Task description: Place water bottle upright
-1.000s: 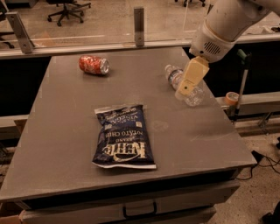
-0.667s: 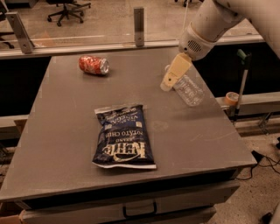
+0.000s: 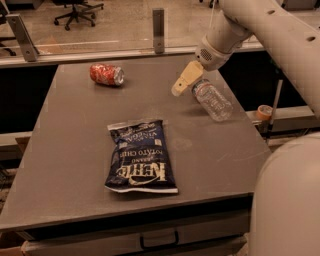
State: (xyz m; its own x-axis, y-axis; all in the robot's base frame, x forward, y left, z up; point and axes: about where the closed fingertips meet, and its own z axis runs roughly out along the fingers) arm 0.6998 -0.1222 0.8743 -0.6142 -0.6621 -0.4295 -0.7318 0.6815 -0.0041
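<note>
Claw (image 3: 186, 80) above the table's (image 3: 75, 150) far right, just beside the bottle (image 3: 214, 101), bottle's cap end unclear against it, arm (image 3: 270, 30) cut by top and right edges, chair (image 3: 76, 11) cut by top edge

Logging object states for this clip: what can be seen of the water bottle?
The water bottle is clear, ribbed plastic. It is not upright: it lies on its side on the grey table, near the table's far right part, set diagonally with its neck end pointing away from the camera and to the left. The gripper hangs right beside that neck end; whether they touch cannot be told. Nothing else on the table touches the bottle.
</note>
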